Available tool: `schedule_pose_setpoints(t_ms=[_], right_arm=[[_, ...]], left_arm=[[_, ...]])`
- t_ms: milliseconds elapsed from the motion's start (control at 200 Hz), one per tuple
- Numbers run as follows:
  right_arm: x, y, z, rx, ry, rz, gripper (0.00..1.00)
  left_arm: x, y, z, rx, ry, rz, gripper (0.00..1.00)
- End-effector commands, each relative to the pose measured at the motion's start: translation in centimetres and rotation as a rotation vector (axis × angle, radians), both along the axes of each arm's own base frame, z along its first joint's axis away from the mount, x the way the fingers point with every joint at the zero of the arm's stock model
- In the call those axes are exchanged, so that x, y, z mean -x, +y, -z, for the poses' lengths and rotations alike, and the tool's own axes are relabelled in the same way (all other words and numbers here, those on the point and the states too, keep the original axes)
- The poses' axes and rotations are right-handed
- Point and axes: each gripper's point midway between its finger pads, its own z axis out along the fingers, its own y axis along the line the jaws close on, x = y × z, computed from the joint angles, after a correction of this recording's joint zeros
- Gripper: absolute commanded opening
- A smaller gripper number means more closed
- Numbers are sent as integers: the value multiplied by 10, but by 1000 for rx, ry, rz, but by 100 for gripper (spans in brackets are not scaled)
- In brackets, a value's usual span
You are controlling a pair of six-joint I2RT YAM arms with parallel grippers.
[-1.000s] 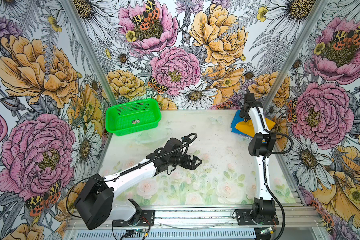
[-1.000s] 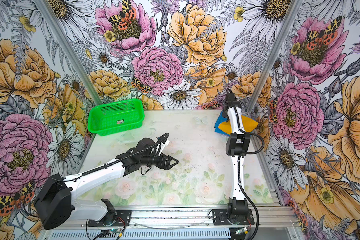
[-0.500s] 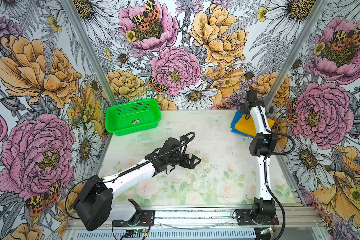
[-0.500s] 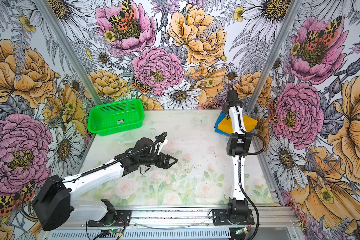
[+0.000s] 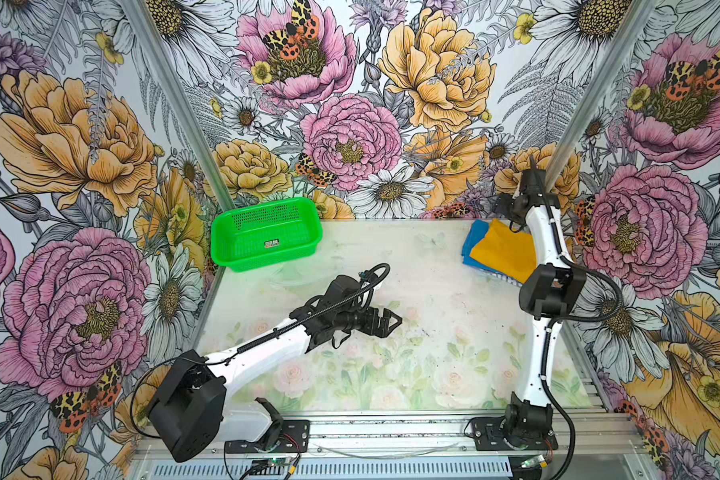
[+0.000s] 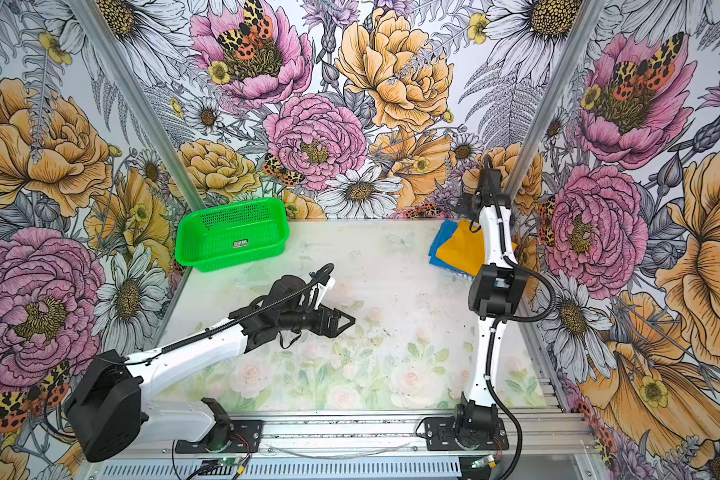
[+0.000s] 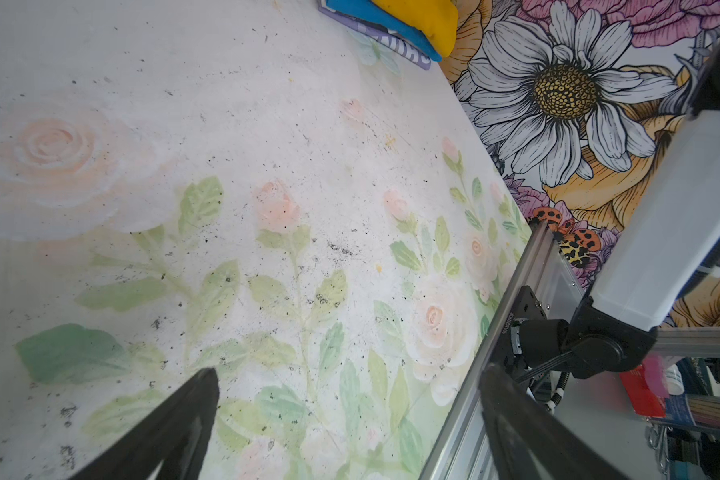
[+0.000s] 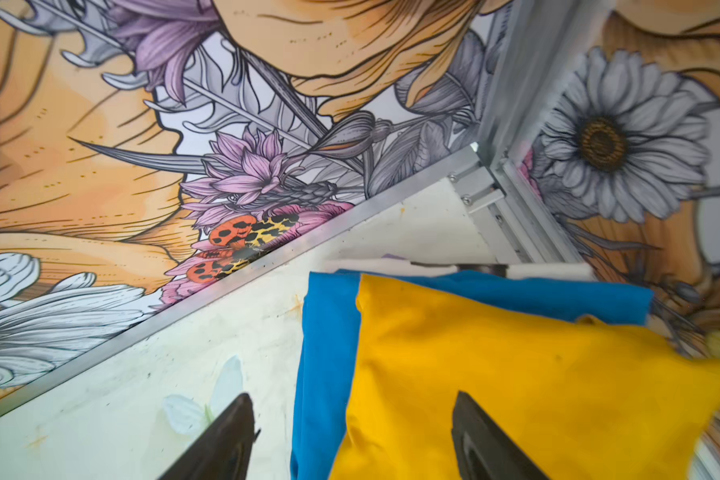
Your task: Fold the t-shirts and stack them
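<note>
Three t-shirts lie folded in a stack in the back right corner. The mustard-yellow t-shirt [image 5: 501, 251] [image 6: 460, 249] [image 8: 516, 374] lies on top of the blue t-shirt [image 5: 472, 239] [image 6: 439, 241] [image 8: 325, 353], whose left edge sticks out. White lettering shows on the lavender t-shirt under the blue one's near edge [image 7: 391, 41]. My right gripper [image 5: 500, 208] [image 6: 464, 203] [image 8: 352, 397] hovers open just above the stack's back end and holds nothing. Its arm hides the stack's right side in both top views. My left gripper [image 5: 391, 322] [image 6: 344, 322] [image 7: 350, 372] stands open and empty over the middle of the table.
A green perforated basket [image 5: 267, 259] [image 6: 229, 257] sits at the back left of the table. Flowered walls close in the back and both sides, with a metal post [image 8: 512, 104] in the corner right behind the stack. An aluminium rail [image 5: 391, 428] runs along the front.
My right gripper went from shut to open over the stack, letting go of the yellow t-shirt, and lifted a little. The left arm has barely moved.
</note>
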Motion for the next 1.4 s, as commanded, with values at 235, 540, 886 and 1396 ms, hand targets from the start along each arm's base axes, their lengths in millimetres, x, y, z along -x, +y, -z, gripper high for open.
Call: schedule_pose_setpoints(t_ms=[235,540,886,1396], right_arm=[[120,-40,-8,-184,64,81,76],[94,-93,43,-216,120,188,67],[49,-124,86,-239,120,291,57],[28,-118,138,-250,193,292,38]], left_arm=[[-9,-34,-25,50,1,70,99],[-3,-52,-24,54,-1,97,99],[-1,-47,-12,67,5,76,99],[-2,-30,2,79,24,38,99]])
